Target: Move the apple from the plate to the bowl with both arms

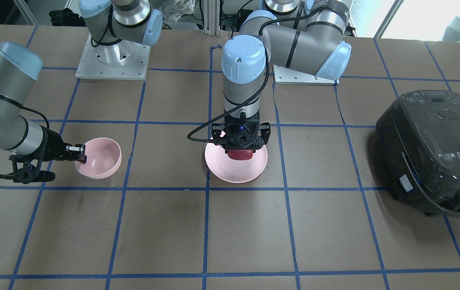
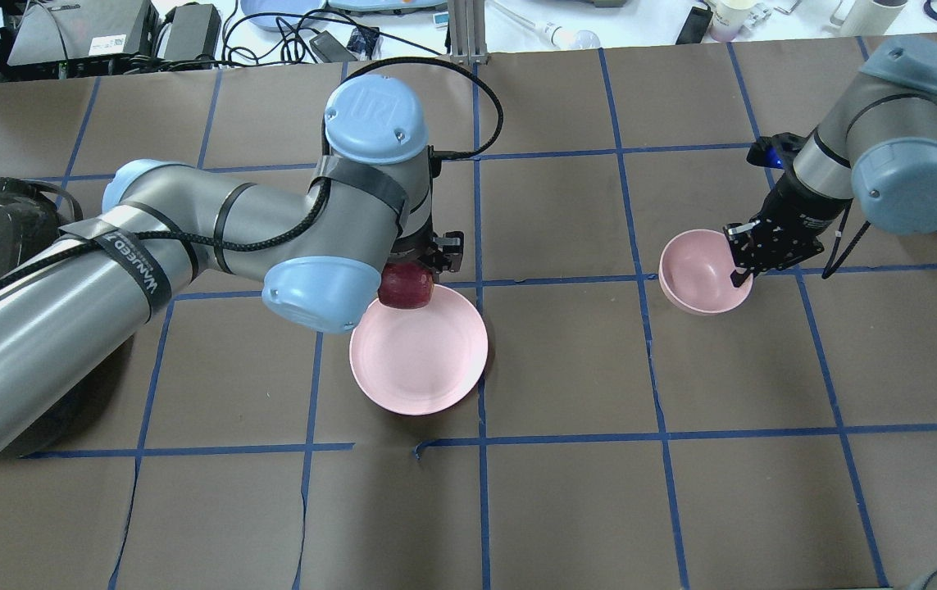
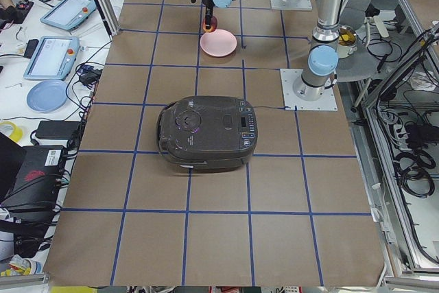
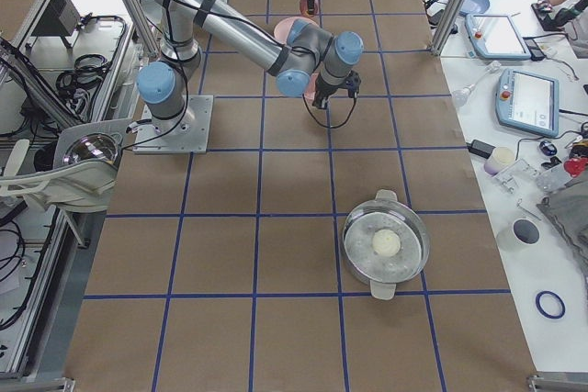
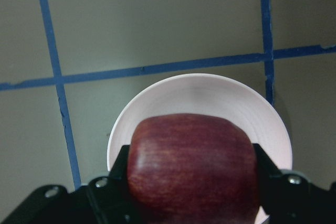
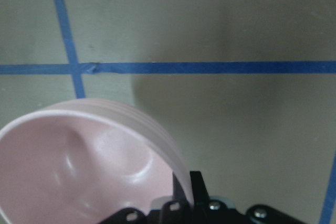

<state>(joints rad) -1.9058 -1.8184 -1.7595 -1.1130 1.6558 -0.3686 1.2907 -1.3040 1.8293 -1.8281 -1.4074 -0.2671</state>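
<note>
Left fingers [image 5: 118, 167] are clamped on both sides of the apple [image 5: 191, 174], and I read it as held just above the plate [image 2: 419, 360]. The plate sits on the surface [image 2: 566, 508]. Right fingers [image 1: 77, 150] are narrow, pinching the rim of the bowl [image 2: 693, 266]. The bowl is well apart from the plate.
</note>
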